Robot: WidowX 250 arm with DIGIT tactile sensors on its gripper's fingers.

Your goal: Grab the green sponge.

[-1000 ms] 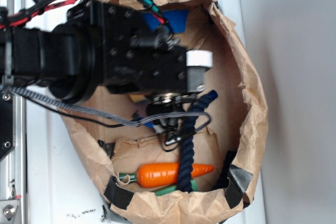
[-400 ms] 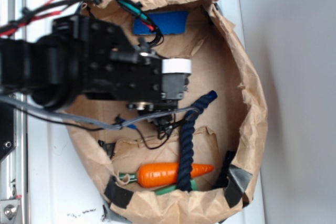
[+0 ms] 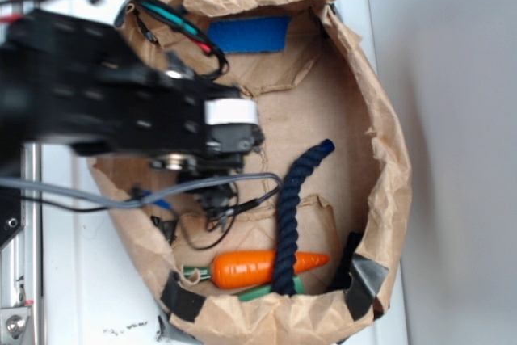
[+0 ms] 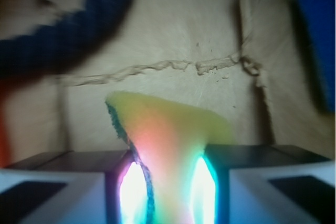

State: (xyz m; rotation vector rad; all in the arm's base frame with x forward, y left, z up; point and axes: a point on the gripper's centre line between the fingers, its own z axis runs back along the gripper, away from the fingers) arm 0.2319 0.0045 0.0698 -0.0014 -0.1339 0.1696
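the green sponge (image 4: 170, 145) is pale yellow foam with a dark green edge, wedge-shaped, pinched upright between the gripper fingers (image 4: 84, 182).

Your black WidowX arm (image 3: 89, 86) reaching in from the left edge, wrist pointing down, its black two-finger gripper (image 4: 170, 182) clamped on the pale yellow foam wedge sponge (image 4: 168, 129), both fingers pressed against its sides

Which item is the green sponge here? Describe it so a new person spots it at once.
Start at the brown paper bag lying open on the white surface, then find the gripper over its floor. The green sponge is the pale yellow foam wedge pinched between the fingers, with a thin dark-green edge. The blue sponge, navy rope and orange carrot lie free.
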